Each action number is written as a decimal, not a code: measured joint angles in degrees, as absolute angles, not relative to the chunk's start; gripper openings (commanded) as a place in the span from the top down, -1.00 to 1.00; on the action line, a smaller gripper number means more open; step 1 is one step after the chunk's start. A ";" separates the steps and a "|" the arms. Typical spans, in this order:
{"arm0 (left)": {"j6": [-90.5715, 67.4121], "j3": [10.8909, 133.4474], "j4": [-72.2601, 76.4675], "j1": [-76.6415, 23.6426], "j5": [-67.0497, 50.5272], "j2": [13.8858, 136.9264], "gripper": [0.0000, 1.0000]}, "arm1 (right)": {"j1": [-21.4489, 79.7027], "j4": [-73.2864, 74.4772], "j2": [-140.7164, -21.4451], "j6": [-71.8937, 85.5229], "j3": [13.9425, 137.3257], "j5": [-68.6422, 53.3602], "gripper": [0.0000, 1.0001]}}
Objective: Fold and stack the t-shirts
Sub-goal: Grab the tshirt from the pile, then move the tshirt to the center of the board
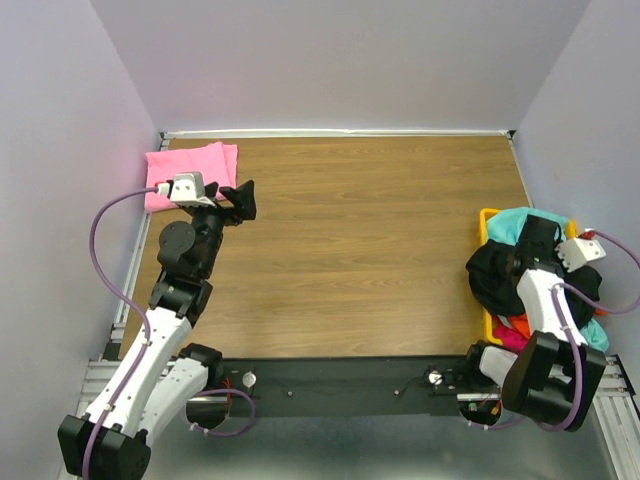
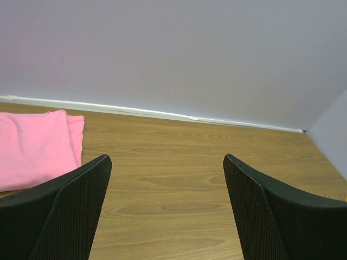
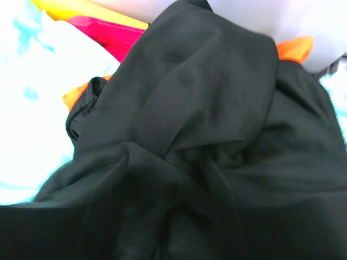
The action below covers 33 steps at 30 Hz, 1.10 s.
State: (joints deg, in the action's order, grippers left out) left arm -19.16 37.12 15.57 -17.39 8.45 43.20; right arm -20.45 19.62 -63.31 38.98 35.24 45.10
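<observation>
Black t-shirt (image 3: 217,135) is swallowing my right claw (image 1: 532,248); fingers hidden, grip I cannot tell. It is lying atop the yellow bin (image 1: 486,216) at 3 o'clock, over the remaining shirts (image 1: 517,330). Left claw (image 2: 167,162) is hanging spread beside the folded pink t-shirt (image 1: 190,165) at 10 o'clock. One done, the rest waiting, I judge.

Soft even light (teal t-shirt (image 3: 32,108) blown white, right wrist view).

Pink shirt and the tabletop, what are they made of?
Pink shirt: soft matte cloth, probably knit cotton; it lies folded with limp edges. Tabletop: wood-look surface with streaky grain and a slight sheen, likely laminate, though real wood can't be excluded.
</observation>
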 measured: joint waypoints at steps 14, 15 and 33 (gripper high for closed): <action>-18.85 36.58 15.68 -17.39 8.49 43.11 -0.83 | -20.71 21.15 -48.95 35.86 42.35 36.40 0.99; -18.70 36.58 15.57 -17.39 8.51 43.53 -0.83 | -20.73 21.06 -48.77 35.64 43.92 34.74 0.99; -11.92 35.68 13.47 -17.39 16.32 41.54 -0.93 | 9.19 3.79 -74.26 28.32 74.52 6.79 0.99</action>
